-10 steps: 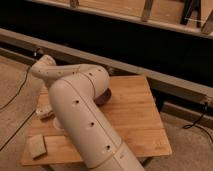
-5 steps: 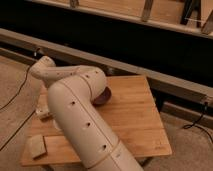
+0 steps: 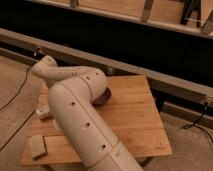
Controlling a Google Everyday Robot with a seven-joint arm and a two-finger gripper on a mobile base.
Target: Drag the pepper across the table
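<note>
Table (image 3: pixel 135 117) plank wood, dark wall (image 3: pixel 125 47) behind; pincer (image 3: pixel 44 111) at L edge.

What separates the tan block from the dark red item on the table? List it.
The flat tan block lies at the front-left corner; the rounded dark red item sits mid-table. The block shows whole; the red item is half hidden by the white arm. Both rest on the light wooden table. The pincer hangs by its left edge.
</note>
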